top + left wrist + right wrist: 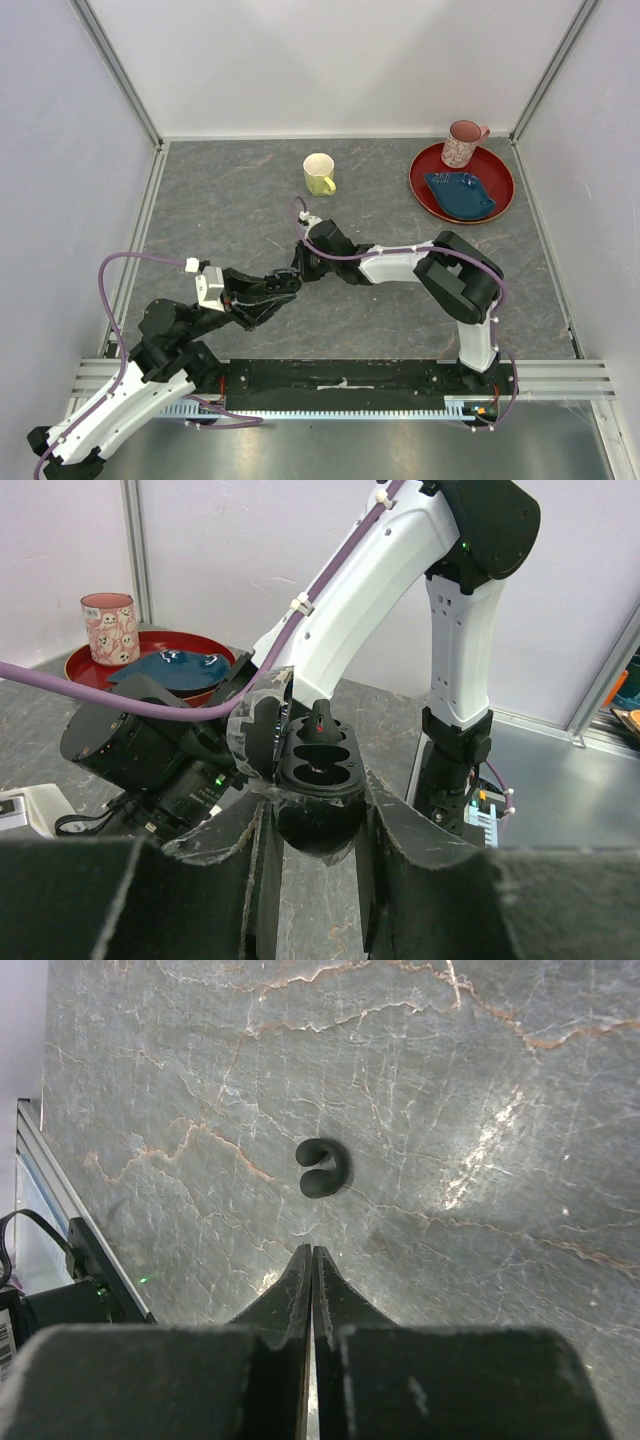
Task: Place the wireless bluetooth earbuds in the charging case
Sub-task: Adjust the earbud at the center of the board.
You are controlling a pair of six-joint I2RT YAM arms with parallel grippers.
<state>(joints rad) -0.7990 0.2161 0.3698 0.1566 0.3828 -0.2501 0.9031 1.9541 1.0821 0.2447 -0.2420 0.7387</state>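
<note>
our left gripper (318,816) grips the open charging case (318,762), but our right gripper (312,1258) is pinched shut on nothing, the black earbud (322,1168) lies beyond its tips, so we could carry over nothing

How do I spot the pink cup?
Find the round red plate at the far right of the table. The pink cup stands at its far edge, behind a flat blue dish. Only it is pink with little faces; the yellow mug is plain.

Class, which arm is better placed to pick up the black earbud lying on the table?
Right. The right pincer, shut and empty, sits just short of the black earbud; the left pincer is gripping the open charging case.
</note>
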